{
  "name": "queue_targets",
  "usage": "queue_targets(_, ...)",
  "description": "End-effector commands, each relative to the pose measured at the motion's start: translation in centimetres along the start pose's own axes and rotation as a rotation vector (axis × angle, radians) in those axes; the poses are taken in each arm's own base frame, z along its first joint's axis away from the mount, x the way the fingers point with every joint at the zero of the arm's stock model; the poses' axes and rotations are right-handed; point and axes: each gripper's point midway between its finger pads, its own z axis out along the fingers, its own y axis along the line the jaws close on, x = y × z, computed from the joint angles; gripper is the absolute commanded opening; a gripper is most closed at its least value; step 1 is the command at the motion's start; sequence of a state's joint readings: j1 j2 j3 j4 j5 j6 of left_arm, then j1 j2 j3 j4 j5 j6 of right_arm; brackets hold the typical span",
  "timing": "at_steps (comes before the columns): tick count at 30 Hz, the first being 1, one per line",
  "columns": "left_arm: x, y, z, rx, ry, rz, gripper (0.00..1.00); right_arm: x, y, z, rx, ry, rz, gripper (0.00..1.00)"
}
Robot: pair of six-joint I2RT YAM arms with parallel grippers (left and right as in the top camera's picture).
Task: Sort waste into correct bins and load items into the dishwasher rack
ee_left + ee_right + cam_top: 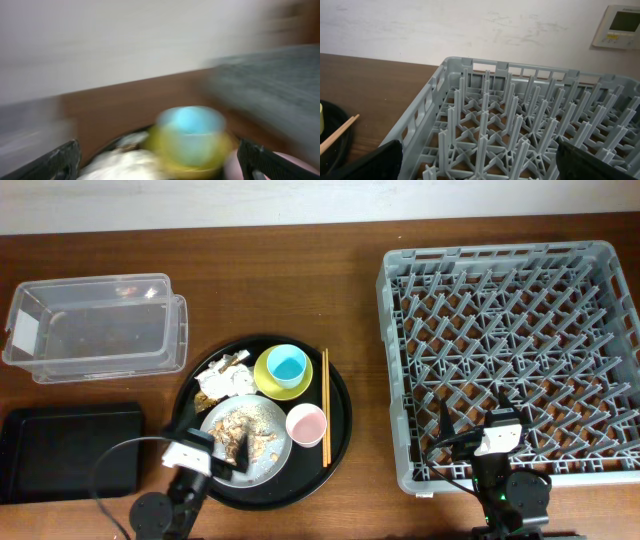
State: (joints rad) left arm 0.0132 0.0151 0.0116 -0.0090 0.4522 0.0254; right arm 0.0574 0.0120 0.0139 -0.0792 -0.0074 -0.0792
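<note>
A round black tray (pixel 340 405) holds a light-blue cup (pixel 287 364) on a yellow saucer (pixel 268 380), a pink cup (pixel 306 423), wooden chopsticks (pixel 325 405), crumpled paper wrappers (pixel 223 375) and a grey-white plate (pixel 270 452) with food scraps (pixel 250 423). My left gripper (pixel 238 450) is open over the plate's near edge. Its wrist view is blurred and shows the blue cup (pixel 190 130) on the saucer (pixel 200 162) ahead. My right gripper (pixel 497 420) is open and empty over the near edge of the grey dishwasher rack (pixel 400 310), whose pegs (pixel 485 125) fill the right wrist view.
A clear plastic box (pixel 95 325) stands at the back left. A shallow black rectangular tray (pixel 65 450) lies at the front left. A chopstick tip (pixel 337 132) and the round tray's rim (pixel 330 145) show left of the rack (pixel 420 115).
</note>
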Motion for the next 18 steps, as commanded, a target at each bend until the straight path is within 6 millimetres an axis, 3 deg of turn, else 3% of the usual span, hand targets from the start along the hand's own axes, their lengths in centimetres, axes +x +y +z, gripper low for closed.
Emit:
queue_targets(1,-1.0,-11.8,-4.7,0.757,-0.028,-0.033,0.99,0.3,-0.3,0.0,0.016,0.003,0.002,0.98)
queue_targets(5,-3.0,-11.8,-4.9,0.755,-0.091,-0.022,0.99,0.3,-0.3,0.0,0.016,0.003,0.002,0.98)
queue_targets(11,-12.7,-11.6,-7.3,0.673,-0.413,0.064,0.99,0.3,-0.3,0.0,0.016,0.003,0.002,0.98)
queue_targets(18,-17.7,-9.5,-6.1,0.517,-0.353,0.044,0.99,0.3,-0.3,0.0,0.016,0.003,0.002,0.98)
